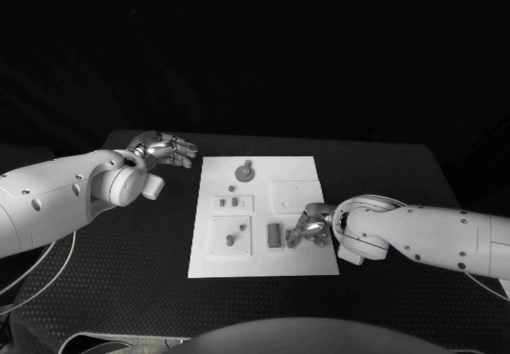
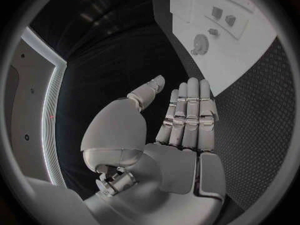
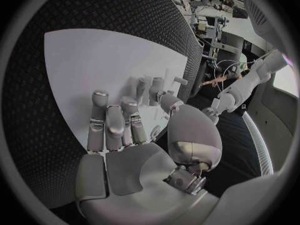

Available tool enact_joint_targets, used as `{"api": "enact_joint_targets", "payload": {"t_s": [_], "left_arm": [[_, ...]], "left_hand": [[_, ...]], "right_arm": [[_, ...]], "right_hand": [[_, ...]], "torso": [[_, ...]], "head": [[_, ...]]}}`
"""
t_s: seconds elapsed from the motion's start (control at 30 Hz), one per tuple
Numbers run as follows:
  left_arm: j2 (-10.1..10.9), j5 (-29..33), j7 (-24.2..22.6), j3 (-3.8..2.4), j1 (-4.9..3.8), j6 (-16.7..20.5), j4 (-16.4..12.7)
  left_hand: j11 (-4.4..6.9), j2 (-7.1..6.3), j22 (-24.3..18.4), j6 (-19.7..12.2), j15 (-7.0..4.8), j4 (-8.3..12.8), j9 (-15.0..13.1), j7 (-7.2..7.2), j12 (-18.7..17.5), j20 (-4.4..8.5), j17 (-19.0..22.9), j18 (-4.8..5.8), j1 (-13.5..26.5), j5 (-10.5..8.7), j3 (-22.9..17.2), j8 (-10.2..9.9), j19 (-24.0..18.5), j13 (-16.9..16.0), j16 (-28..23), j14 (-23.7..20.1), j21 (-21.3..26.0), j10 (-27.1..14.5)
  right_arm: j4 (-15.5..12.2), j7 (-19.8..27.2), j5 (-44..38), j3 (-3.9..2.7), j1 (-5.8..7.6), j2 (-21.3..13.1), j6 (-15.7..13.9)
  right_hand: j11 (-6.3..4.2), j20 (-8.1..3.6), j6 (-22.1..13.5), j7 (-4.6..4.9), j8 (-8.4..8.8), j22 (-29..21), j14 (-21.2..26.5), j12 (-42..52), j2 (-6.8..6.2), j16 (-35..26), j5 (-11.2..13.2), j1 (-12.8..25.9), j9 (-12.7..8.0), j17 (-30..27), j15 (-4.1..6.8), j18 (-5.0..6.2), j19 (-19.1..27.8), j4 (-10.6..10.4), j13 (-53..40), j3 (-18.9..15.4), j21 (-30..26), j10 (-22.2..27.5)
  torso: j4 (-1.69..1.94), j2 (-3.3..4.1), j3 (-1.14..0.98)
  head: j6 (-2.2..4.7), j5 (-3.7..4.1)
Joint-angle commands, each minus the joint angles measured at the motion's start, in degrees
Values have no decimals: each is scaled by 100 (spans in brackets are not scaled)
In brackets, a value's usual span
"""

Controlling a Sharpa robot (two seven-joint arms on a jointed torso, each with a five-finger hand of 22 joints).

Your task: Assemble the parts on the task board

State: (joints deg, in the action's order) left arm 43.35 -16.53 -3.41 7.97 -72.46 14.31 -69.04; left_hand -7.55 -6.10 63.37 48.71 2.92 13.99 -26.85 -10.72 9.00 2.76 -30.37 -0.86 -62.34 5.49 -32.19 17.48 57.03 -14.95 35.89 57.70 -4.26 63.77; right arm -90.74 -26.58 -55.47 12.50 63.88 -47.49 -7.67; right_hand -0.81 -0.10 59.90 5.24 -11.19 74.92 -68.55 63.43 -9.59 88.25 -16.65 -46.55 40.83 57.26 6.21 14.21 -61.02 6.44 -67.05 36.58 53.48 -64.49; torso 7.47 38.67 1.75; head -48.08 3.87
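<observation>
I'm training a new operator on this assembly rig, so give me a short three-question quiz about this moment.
1. True or false: the left hand is holding a part.
2. Which hand is over the task board? A) left B) right C) both
3. Fill in: the gear-shaped part lies near the board's ___ edge, seen from the robot.

Key:
1. False. It is off the board, over the black table, fingers straight and empty.
2. B. The right hand is at the small parts near the board's right side.
3. Far.
</observation>
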Motion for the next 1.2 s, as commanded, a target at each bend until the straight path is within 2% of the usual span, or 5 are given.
{"api": "enact_joint_targets", "payload": {"t_s": [0.03, 0.33, 0.67, 0.87, 1.2], "left_arm": [[-9, 25, -29, -3, -7, -75, -11], [-4, 24, -28, -2, -7, -75, -13], [7, 23, -25, -1, -7, -78, -11], [4, 22, -18, -1, -7, -90, -12], [3, 22, -13, 0, -7, -93, -8]], "left_hand": [[18, -1, -8, -28, 18, -33, 6, 9, 37, -17, -6, 20, 47, -10, -11, 23, -35, 5, -39, 40, 30, -37], [18, -2, -8, -29, 18, -34, 7, 9, 37, -17, -10, 19, 47, -10, -11, 23, -37, 6, -42, 40, 30, -38], [18, -1, -8, -30, 18, -34, 8, 9, 38, -17, -14, 19, 46, -9, -11, 24, -37, 6, -45, 40, 30, -39], [18, 3, -8, -30, 18, -35, 9, 9, 39, -17, -16, 19, 45, -9, -12, 24, -37, 6, -46, 41, 30, -38], [18, 8, -8, -30, 18, -37, 9, 9, 39, -17, -20, 19, 44, -8, -14, 26, -36, 6, -49, 43, 29, -38]], "right_arm": [[-39, 195, 37, -8, -2, 18, -60], [-34, 276, -102, -9, -2, -13, 69], [-92, 417, -178, -8, -2, -113, 738], [-82, 388, -356, -7, -2, -117, 845], [-10, 275, -409, -6, -3, -69, 625]], "right_hand": [[1, -4, -2, 26, -26, 84, 12, 4, -51, -30, 25, 5, -10, -2, 25, 79, -29, -55, 10, 0, -24, 25], [-2, -18, -3, 23, -32, 90, 6, 10, -64, -27, 28, -79, -11, 2, 29, 79, -32, -29, 9, 20, -21, 24], [7, -16, -28, 32, -38, 93, 56, 15, -289, -38, 29, -358, -16, -55, 22, 79, -22, 136, 11, 31, -28, 40], [20, 0, -50, 44, -36, 94, 122, 7, -374, -50, 30, -473, -19, -105, 8, 79, 7, 172, 10, 40, -43, 79], [1, 17, 14, 24, -91, 100, 59, 32, -201, -23, 33, -552, 3, -15, 12, 79, -9, 148, 5, 6, -30, 63]], "torso": [[2, 1, -2], [-1, 1, -1], [-1, 1, -4], [-1, 2, -4], [0, 1, -3]], "head": [[8, -7], [17, -8], [18, -12], [16, -5], [8, -2]]}}
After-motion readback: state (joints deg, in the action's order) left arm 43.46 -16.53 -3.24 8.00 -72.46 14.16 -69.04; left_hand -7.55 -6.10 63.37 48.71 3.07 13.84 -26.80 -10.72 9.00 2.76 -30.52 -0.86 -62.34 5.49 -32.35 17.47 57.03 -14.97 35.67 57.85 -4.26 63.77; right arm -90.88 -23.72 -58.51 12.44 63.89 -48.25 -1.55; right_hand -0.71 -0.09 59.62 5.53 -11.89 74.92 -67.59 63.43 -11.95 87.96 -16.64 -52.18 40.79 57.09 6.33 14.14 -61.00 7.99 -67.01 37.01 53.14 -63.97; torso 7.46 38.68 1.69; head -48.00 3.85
